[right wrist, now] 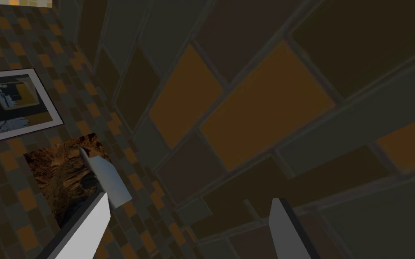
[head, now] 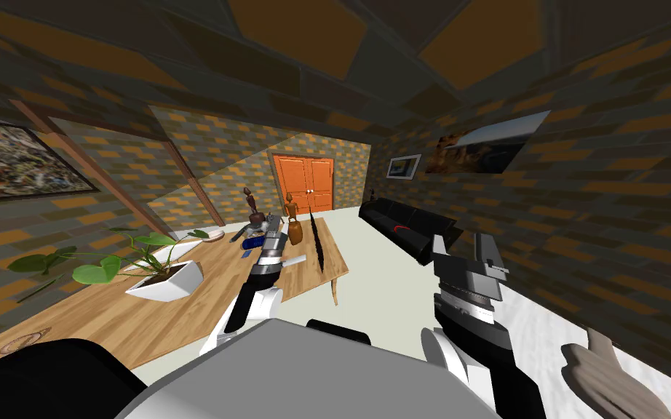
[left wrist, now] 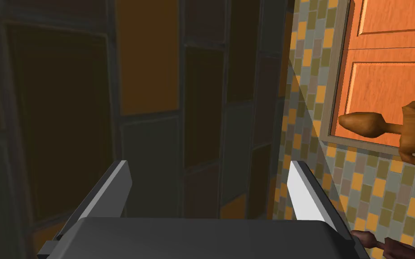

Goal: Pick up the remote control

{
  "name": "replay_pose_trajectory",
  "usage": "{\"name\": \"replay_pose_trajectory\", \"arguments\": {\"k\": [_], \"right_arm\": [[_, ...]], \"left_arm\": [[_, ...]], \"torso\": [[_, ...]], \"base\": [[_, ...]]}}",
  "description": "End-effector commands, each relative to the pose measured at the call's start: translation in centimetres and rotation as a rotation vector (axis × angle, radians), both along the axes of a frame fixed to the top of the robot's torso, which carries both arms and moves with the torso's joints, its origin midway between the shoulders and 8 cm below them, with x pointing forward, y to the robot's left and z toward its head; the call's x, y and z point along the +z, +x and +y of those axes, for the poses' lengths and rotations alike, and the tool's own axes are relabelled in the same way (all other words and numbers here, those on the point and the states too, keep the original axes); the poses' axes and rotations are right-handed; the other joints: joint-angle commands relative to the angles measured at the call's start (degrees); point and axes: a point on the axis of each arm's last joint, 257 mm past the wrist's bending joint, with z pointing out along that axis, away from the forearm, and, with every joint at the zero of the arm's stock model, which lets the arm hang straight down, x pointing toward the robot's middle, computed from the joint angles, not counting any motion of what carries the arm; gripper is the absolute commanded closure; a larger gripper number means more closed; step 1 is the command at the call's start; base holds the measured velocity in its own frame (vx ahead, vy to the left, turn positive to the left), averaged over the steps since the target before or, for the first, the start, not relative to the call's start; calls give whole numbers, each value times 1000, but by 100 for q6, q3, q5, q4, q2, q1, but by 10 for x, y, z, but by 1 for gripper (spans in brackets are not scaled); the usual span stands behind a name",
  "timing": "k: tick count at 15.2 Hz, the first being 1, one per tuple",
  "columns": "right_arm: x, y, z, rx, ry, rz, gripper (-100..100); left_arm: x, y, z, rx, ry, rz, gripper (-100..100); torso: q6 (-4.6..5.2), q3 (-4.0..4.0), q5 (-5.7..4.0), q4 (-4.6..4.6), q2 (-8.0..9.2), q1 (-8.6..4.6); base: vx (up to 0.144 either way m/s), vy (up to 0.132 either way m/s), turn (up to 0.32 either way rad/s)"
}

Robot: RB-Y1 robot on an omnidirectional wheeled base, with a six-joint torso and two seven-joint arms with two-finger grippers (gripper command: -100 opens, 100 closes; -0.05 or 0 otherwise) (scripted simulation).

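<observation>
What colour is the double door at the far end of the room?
Orange. The head view shows the double door best, both leaves at once.

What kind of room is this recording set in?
Most likely a living room: a long black sofa stands along the wall, a wooden table carries a potted plant and carved figurines, and framed pictures hang on the tiled walls.

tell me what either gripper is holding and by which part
Nothing is held: the left gripper and the right gripper are both open and empty.
</observation>
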Motion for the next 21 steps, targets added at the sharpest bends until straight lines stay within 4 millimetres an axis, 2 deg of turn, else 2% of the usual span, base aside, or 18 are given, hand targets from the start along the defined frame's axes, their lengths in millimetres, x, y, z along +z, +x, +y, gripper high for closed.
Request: {"name": "replay_pose_trajectory", "arguments": {"k": [1,4,5,7,8,9,10,11,12,13,14,15,16,17,19,20,21], "right_arm": [[0,0,0,0,0,0,0],[0,0,0,0,0,0,0],[0,0,0,0,0,0,0],[0,0,0,0,0,0,0],[0,0,0,0,0,0,0],[0,0,0,0,0,0,0],[0,0,0,0,0,0,0],[0,0,0,0,0,0,0],[0,0,0,0,0,0,0],[0,0,0,0,0,0,0],[0,0,0,0,0,0,0],[0,0,0,0,0,0,0],[0,0,0,0,0,0,0],[0,0,0,0,0,0,0],[0,0,0,0,0,0,0],[0,0,0,0,0,0,0],[0,0,0,0,0,0,0]], "left_arm": [[-7,5,1,-9,18,27,-100],[-36,20,13,-16,43,124,-100],[-36,20,13,-16,43,124,-100],[-65,33,30,-9,47,215,-100],[-66,33,31,-9,46,220,-100],[-83,39,42,0,44,273,-100],[-84,39,42,0,43,275,-100],[-101,44,56,11,39,327,-100],[-103,45,56,12,37,334,-100],[-119,49,71,25,31,384,-100],[-124,50,72,28,28,396,-100],[-140,52,88,44,18,447,-100],[-145,53,90,47,15,462,-100],[-162,54,108,67,1,513,-100],[-168,54,110,70,-3,530,-100],[-190,54,131,97,-24,597,-100],[-191,54,131,98,-25,599,-100]], "torso": [[0,0,0,0,0,0],[2,15,-4,5,28,-21],[3,20,-5,7,36,-23],[2,21,-4,8,36,-16],[3,18,-3,7,30,-12],[2,14,-2,5,24,-8],[1,11,-1,4,18,-5],[2,8,-1,3,13,-4],[2,6,0,2,10,-2],[2,5,0,2,8,-1],[2,4,0,1,8,-1],[2,4,0,2,7,-1],[4,3,0,1,6,-1],[1,3,0,1,6,-1],[2,2,1,1,4,0],[0,2,1,0,3,1],[2,2,0,0,3,1]], "base": [[-42,-32,-42],[-88,-63,-96],[-99,-51,-88],[-63,-34,-140],[-35,-19,-109],[-22,-17,-112],[-15,-14,-102],[-13,-14,-131],[-14,-12,-113],[-15,-16,-128],[-16,-17,-123],[-15,-18,-183],[-12,-13,-141],[-9,-14,-159],[-6,-8,-80],[-4,-10,-121],[-4,-9,-134]]}}
